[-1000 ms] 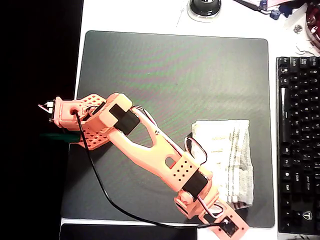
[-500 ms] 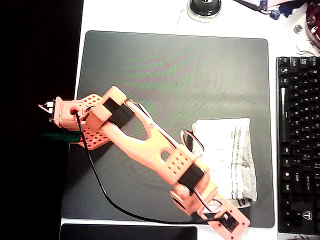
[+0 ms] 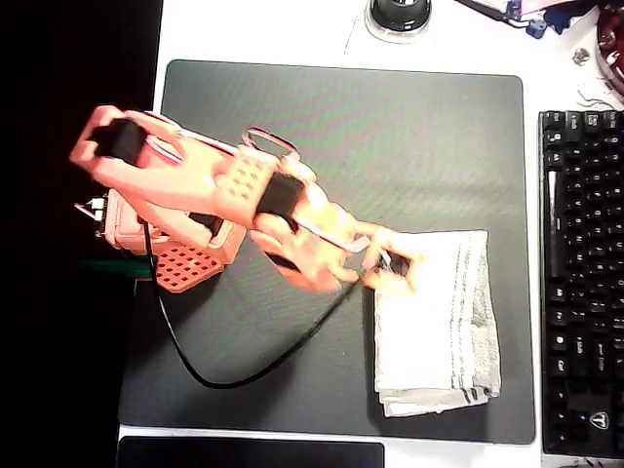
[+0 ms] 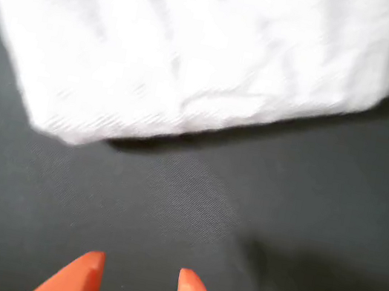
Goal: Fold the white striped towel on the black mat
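Overhead view, item count: one white terry-cloth striped towel [image 3: 439, 327], one large dark grey-black rectangular mat [image 3: 341, 146], one orange plastic robot arm [image 3: 214, 190] ending in a two-finger gripper [image 3: 390, 271], one black keyboard [image 3: 582, 283], one round black-and-white object [image 3: 397, 15] at the top edge.

Surface: white tabletop [image 3: 253, 34] carrying the mat; mat flat, matte, rounded corners. Keyboard lies to the right of the mat, off it. A black cable [image 3: 210, 375] loops across the mat's lower left.

Towel: folded into an upright rectangle, layered edges showing at its lower end, thin grey stripes running along its right side. It rests on the mat's lower right part, near the right edge. Texture soft, slightly rumpled.

Gripper: blurred here, at the towel's upper left corner. Wrist view: two orange fingertips [image 4: 81, 276], spread with a gap between them, nothing held, hanging over bare mat [image 4: 184, 204]; towel [image 4: 196, 48] ahead of them, apart, blurred white with a shadowed edge.
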